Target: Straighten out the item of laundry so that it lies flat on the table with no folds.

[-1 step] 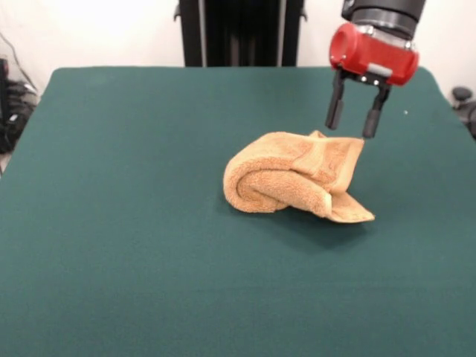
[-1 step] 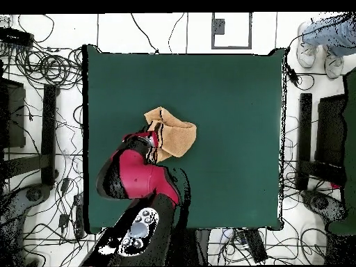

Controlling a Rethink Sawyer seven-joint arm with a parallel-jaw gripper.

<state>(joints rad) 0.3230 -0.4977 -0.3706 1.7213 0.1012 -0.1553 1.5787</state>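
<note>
One towel (image 1: 296, 177) lies bunched near the middle of the table (image 1: 134, 245), rolled thick at one end and running out to a flat corner at the other. In the front view its long axis goes from the roll at left to that thin corner at lower right. The gripper (image 1: 355, 120) hangs just above the towel's far right edge in that view, its two fingers apart and holding nothing. The towel lies below and to the left of it in the front view. I judge a short drop would reach that edge. A person's shoes (image 2: 318, 54) show beyond one table corner.
</note>
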